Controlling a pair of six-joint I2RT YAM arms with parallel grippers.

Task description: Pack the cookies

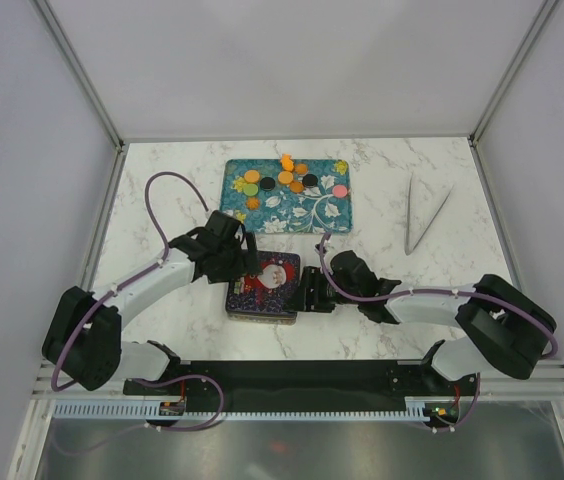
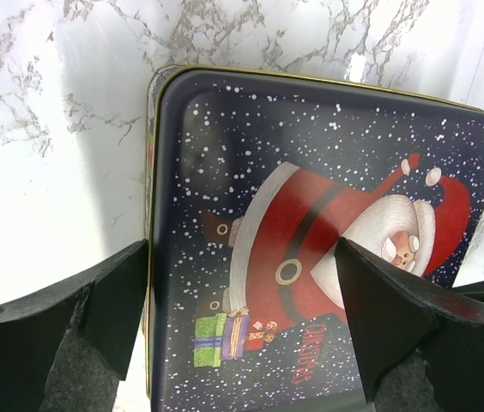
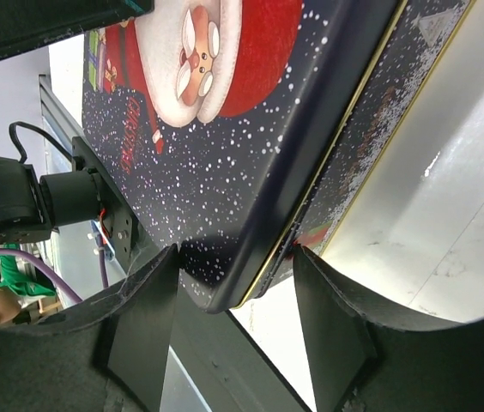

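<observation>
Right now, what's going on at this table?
Both arms are at the Santa tin, which has its lid on. The left gripper hangs open over the lid. The right gripper straddles the tin's edge, but it is unclear whether it grips. The cookies lie on the teal tray behind it.

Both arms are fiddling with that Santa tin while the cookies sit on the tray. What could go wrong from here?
1. The right gripper has only a corner of the tin between its jaws. Such a thin hold might slip, or drag the whole tin instead of lifting the lid.
2. The left gripper hangs open with one jaw over the lid and one beside the tin. If it closes there, it could skid off.
</observation>
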